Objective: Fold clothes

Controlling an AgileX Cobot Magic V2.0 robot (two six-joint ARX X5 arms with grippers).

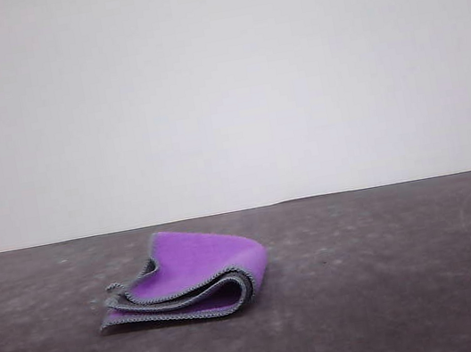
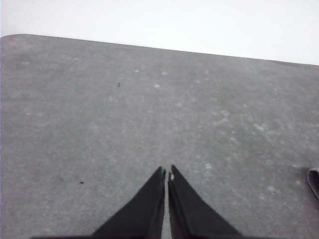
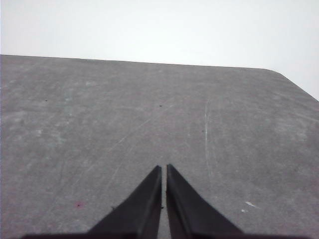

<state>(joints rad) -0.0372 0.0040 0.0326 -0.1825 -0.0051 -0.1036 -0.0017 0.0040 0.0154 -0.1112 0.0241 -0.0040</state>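
The clothes (image 1: 189,278) are one small cloth lying folded over on the dark table, left of centre in the front view. Its purple face shows on top, and grey stitched edges stack in layers at the front. A grey corner of the cloth (image 2: 314,181) peeks in at the edge of the left wrist view. My left gripper (image 2: 166,173) is shut over bare table, holding nothing. My right gripper (image 3: 164,168) is also shut with nothing in it, above bare table away from the cloth.
The dark grey table (image 1: 400,293) is scuffed and speckled, with its far edge meeting a plain white wall (image 1: 219,79). A rounded table corner (image 3: 279,72) shows in the right wrist view.
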